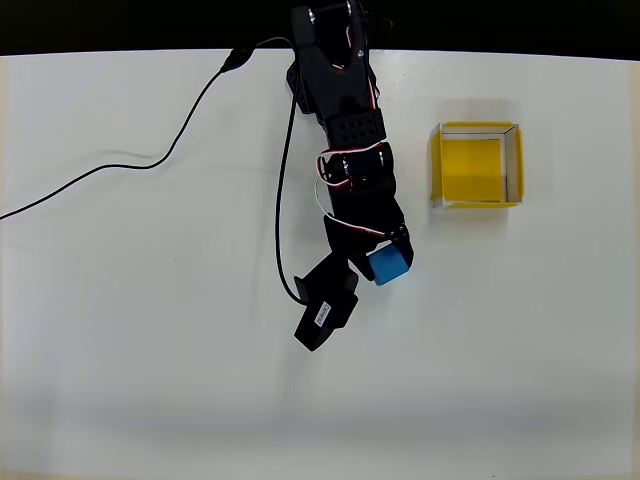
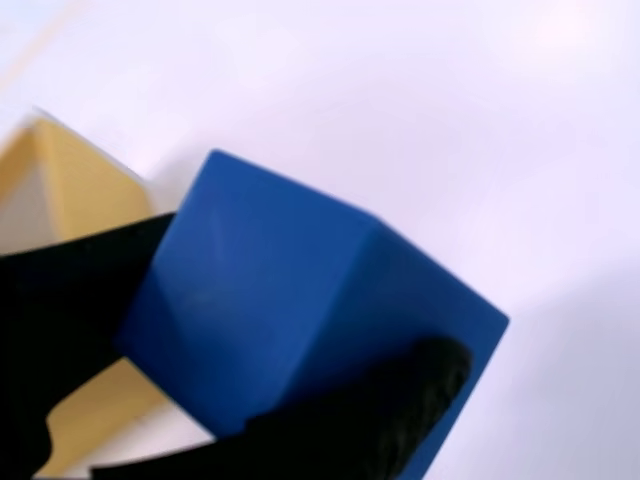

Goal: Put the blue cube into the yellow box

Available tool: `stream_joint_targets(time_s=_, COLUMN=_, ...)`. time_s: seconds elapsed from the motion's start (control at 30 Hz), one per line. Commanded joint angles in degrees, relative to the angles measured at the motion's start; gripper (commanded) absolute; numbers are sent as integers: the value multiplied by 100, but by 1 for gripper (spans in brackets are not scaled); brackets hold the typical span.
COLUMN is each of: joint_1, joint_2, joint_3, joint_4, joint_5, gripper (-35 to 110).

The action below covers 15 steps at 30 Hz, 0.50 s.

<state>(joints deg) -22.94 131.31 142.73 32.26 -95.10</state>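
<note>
Gripping the blue cube point(image 1: 386, 265) between its two black fingers, the gripper point(image 1: 389, 258) sits at the lower end of the black arm point(image 1: 345, 120), which reaches down from the top edge in the overhead view. The cube shows as a blue patch at the arm's tip, partly covered by the black finger parts around it, and whether it touches the white table point(image 1: 150, 360) cannot be told from above. In the wrist view the cube point(image 2: 300, 310) is tilted, with one dark finger point(image 2: 70, 300) pressed against its left face and the other point(image 2: 380, 420) against its lower right side, so the gripper point(image 2: 240, 370) is pinching it. To the right of the arm and well apart from the cube in the overhead view stands the yellow box point(image 1: 477, 165), open-topped, its yellow floor bare and its thin walls showing yellow and whitish faces. In the wrist view only a blurred corner of the box point(image 2: 70, 190) appears at the left, behind the finger and cut off by the frame's edge. A black cable point(image 1: 150, 160) runs across the table from the left edge up toward the arm's base, and a second cable point(image 1: 280, 230) hangs down along the arm's left side.
</note>
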Motion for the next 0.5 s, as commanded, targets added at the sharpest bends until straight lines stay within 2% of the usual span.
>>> stream_joint_targets(time_s=0.0, joint_1=-510, joint_2=773, joint_3=-826, joint_4=272, joint_5=18, gripper=19)
stream_joint_targets(time_s=0.47, joint_1=-2900, joint_2=1503, joint_3=-1248, joint_4=1573, joint_5=1204, gripper=18)
